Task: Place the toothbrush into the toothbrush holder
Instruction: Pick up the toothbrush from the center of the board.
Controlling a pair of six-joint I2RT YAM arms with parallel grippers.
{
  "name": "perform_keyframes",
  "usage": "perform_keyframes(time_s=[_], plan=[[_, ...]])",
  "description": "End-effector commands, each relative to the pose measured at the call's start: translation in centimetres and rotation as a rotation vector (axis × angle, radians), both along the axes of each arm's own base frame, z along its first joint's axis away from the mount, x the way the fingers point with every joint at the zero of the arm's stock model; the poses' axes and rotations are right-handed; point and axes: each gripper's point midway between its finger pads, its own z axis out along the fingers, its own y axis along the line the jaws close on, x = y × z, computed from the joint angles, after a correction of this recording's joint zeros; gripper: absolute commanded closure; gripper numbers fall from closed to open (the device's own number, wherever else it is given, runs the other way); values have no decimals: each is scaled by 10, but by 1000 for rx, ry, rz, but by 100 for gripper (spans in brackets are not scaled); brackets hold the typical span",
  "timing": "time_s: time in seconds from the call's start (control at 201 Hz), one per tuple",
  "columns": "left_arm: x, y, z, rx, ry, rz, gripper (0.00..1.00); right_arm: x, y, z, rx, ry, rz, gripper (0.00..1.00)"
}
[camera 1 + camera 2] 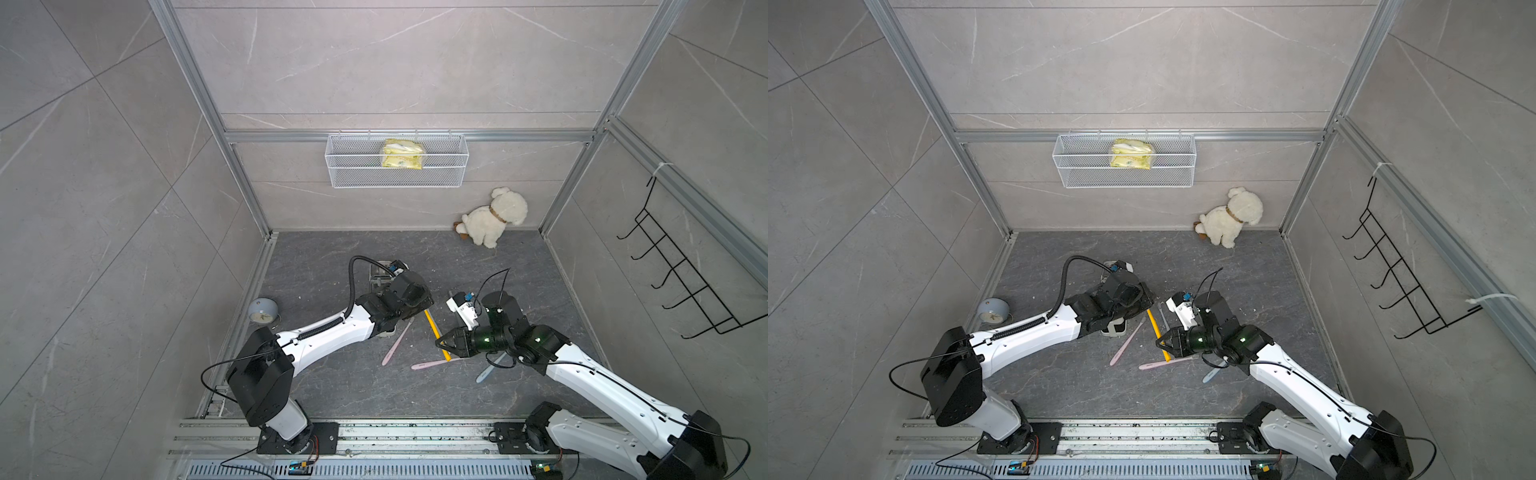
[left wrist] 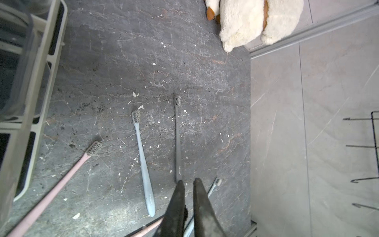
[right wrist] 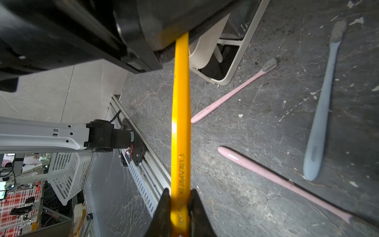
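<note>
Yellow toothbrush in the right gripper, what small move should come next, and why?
Probably hold the right gripper about still, so the left gripper can close on the yellow toothbrush. Its fingers are shut on the handle end, while the far end disappears under the left arm, which hangs over the toothbrush holder. Keeping the toothbrush by that arm's gripper should let it take the toothbrush over.

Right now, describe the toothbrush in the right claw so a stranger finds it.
Look down at the dark stone floor, near its middle. The yellow toothbrush is clamped in the right claw; the pink toothbrushes, blue toothbrush and grey toothbrush nearby lie loose.
</note>
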Motion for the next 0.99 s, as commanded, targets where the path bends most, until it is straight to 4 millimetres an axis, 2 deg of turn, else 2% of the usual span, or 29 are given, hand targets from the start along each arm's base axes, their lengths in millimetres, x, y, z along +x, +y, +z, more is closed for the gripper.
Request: perform_keyframes(time_s=[0.0, 0.224, 0.294, 0.354, 0.508, 0.593, 0.697, 0.752, 0.832, 0.986], plan=[[7, -2, 26, -50, -45, -12, 99, 0, 1, -1, 14, 8, -11, 87], [3, -4, 29, -57, -32, -37, 100, 6, 4, -5, 14, 16, -28, 87], [2, -2, 29, -50, -32, -33, 76, 6, 4, -6, 12, 18, -28, 87], [1, 1, 30, -41, -38, -27, 61, 7, 3, -8, 2, 21, -29, 87], [-3, 13, 29, 6, -42, -6, 41, 8, 4, -15, -9, 33, -29, 87], [-5, 14, 28, 12, -38, -9, 42, 7, 5, -17, -8, 37, -25, 88], [-5, 12, 25, 14, -31, -18, 69, 8, 6, -19, -13, 39, -23, 88], [-5, 11, 24, 15, -26, -23, 76, 9, 6, -21, -19, 42, -24, 88], [-5, 7, 23, 12, -22, -31, 76, 10, 7, -21, -18, 40, -20, 88], [-5, 5, 17, 21, -6, -41, 58, 11, 9, -17, -8, 28, -14, 88]])
